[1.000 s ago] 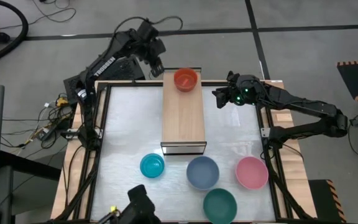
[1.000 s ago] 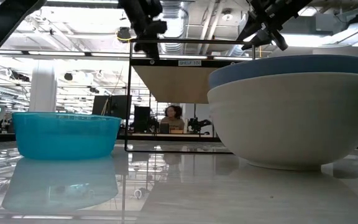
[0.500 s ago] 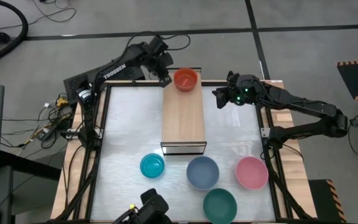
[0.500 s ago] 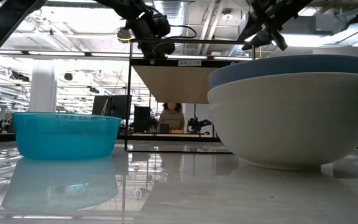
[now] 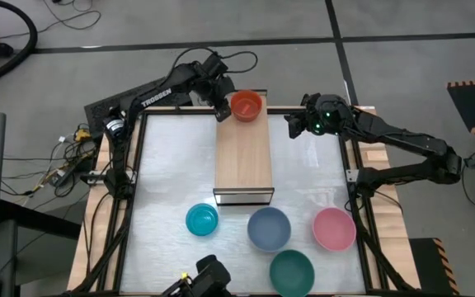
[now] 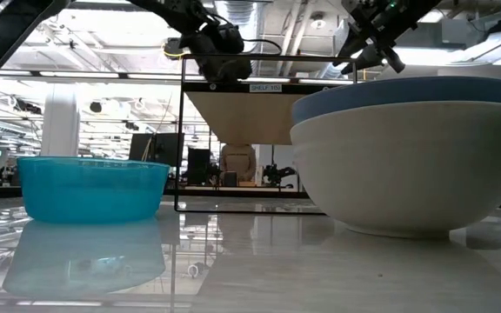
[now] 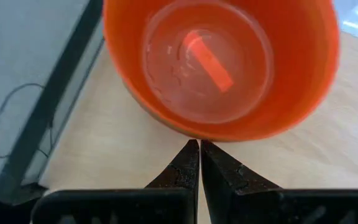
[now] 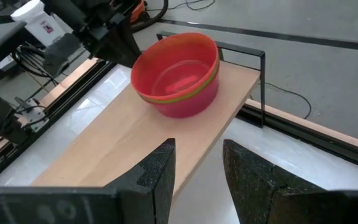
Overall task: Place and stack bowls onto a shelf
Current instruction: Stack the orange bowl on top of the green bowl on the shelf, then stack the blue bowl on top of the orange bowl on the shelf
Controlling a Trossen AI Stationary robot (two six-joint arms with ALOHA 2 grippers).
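Observation:
A red bowl [image 5: 246,106] stands upright on the far end of the light-wood shelf [image 5: 242,157]. In the right wrist view a thin green edge shows under the red bowl's [image 8: 178,73] rim. My left gripper [image 5: 221,106] is shut and sits just left of that bowl, slanting down. My right gripper [image 5: 291,125] hovers open and empty to the right of the shelf's far end, and its fingers frame the shelf [image 8: 135,143]. Cyan [image 5: 202,220], grey-blue [image 5: 269,228], pink [image 5: 334,229] and dark green [image 5: 292,272] bowls rest on the table near its near edge. My left gripper has its shut fingertips [image 7: 199,152] at the red bowl's outer wall [image 7: 194,132], low on the side toward the table's left. They come slanting down from the left. No gap shows there, but I cannot tell whether they touch. The bowl rests upright on the shelf.
The shelf's black metal frame [image 8: 261,74] rises at its far end. Wooden rails [image 5: 361,165] and dark bars border the glossy table. A dark device [image 5: 209,276] sits at the near edge. Bare table lies on both sides of the shelf.
My left gripper has come down and toward the table's right, from above the shelf's far left corner to the red bowl's side, staying shut. The red bowl has stayed where it was.

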